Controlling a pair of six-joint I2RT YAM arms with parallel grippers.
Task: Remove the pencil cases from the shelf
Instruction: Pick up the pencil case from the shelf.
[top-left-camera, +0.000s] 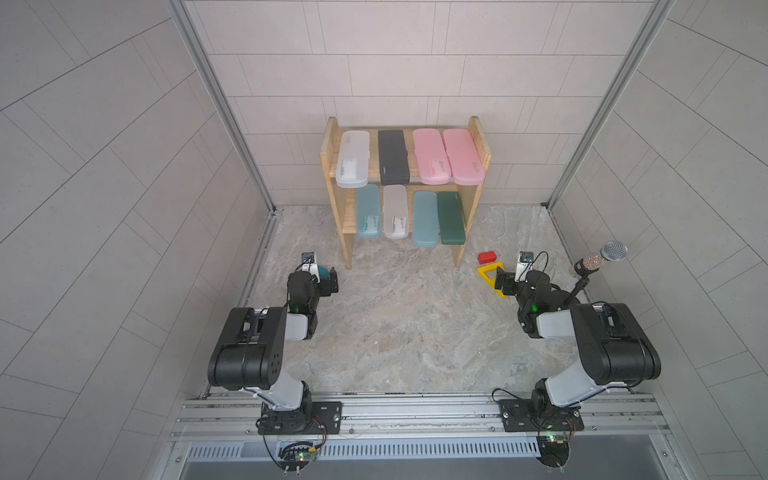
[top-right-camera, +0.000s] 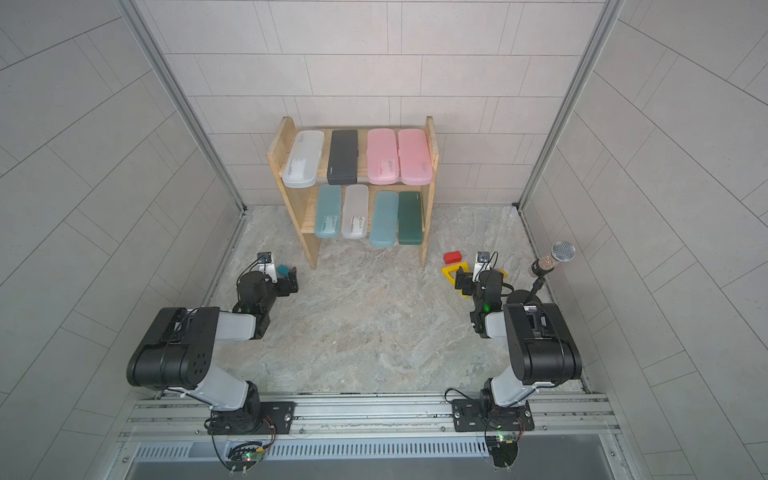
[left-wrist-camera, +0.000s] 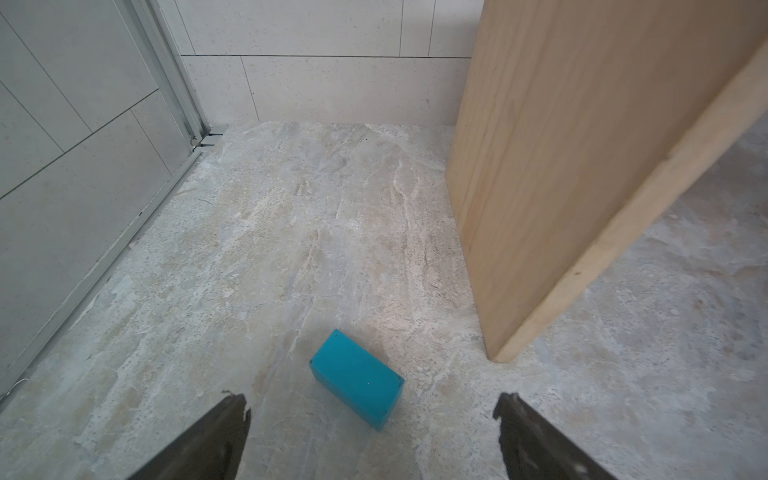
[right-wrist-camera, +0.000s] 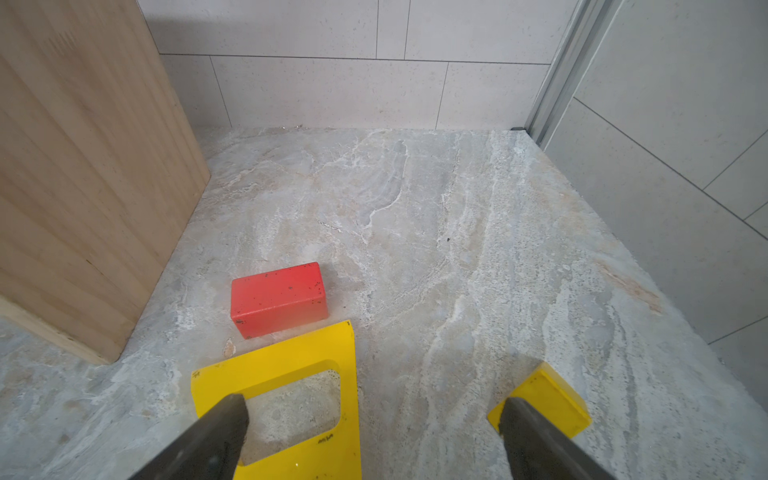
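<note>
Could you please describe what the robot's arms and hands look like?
The left arm and right arm have bulky black joint housings joined by pale grey-white links, with thin black cables and a small green light near each wrist. The left hand and right hand have dark, tapered fingers.

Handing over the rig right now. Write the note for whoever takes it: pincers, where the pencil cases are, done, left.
Left pincer: open, empty, by the blue block on the table.
Right pincer: open, empty, over the yellow block.
Pencil cases: all eight on the shelf. Upper tier: white case, black case, two pink cases. Lower tier: teal case, second white case, second teal case, dark green case.
Done: nothing removed.
Left: all eight.
</note>
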